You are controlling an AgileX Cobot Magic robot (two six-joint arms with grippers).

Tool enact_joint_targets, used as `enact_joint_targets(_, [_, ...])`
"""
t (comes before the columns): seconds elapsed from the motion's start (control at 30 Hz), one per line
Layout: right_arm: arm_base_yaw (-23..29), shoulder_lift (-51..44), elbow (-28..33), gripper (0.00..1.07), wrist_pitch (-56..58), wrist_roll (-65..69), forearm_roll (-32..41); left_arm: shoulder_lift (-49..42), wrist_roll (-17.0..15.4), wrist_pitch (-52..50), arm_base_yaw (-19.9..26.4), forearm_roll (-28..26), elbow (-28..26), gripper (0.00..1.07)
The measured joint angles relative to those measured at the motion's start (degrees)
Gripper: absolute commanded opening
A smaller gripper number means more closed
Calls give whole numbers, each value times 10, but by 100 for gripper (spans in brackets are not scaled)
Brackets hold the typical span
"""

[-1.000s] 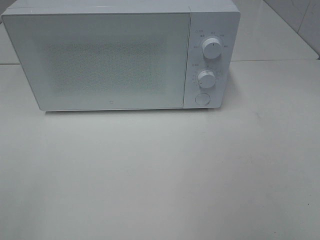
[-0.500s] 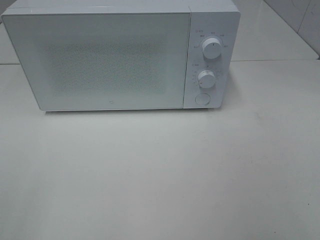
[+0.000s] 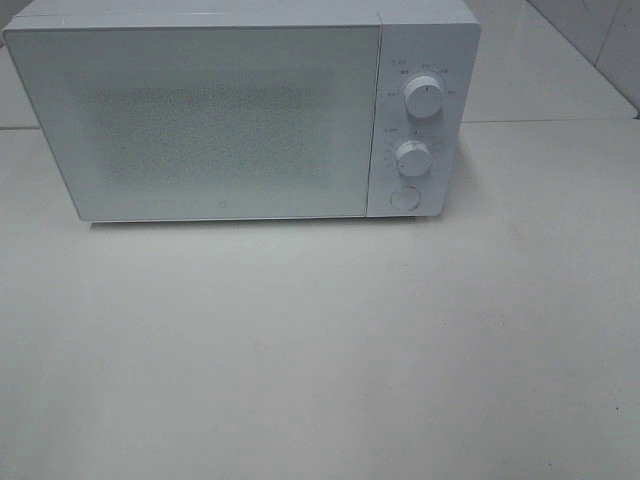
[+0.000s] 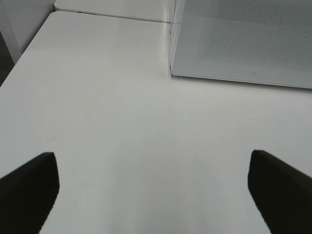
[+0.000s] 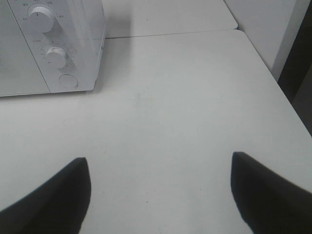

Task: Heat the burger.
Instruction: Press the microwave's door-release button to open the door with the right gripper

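Left pincer (image 4: pixel 151 163), right pincer (image 5: pixel 158 163) released, empty; white box-shaped microwave (image 3: pixel 240 110) far on pale surface (image 3: pixel 320 350), door shut; burger unseen, so heating may run empty

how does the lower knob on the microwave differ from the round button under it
The lower knob stands out from the control panel; the round button lies nearly flat. The lower knob has small printed marks around it; the round button has none. Both are white, round and on the microwave.
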Motion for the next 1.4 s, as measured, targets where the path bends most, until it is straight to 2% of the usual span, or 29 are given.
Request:
enact_joint_targets(0.57, [0,0,-8,76,-29,0,0,0,0,0,0,0,0,98])
enact_joint_targets(0.77, [0,9,-7,76,-108,-1,0,0,0,0,0,0,0,98])
enact_joint_targets(1.2, [0,113,48,76,-324,-1,2,0,0,0,0,0,0,98])
enact_joint_targets(1.27, [0,148,64,76,-389,-1,2,0,0,0,0,0,0,98])
enact_joint_targets(1.4, [0,179,72,76,-431,-1,2,0,0,0,0,0,0,98])
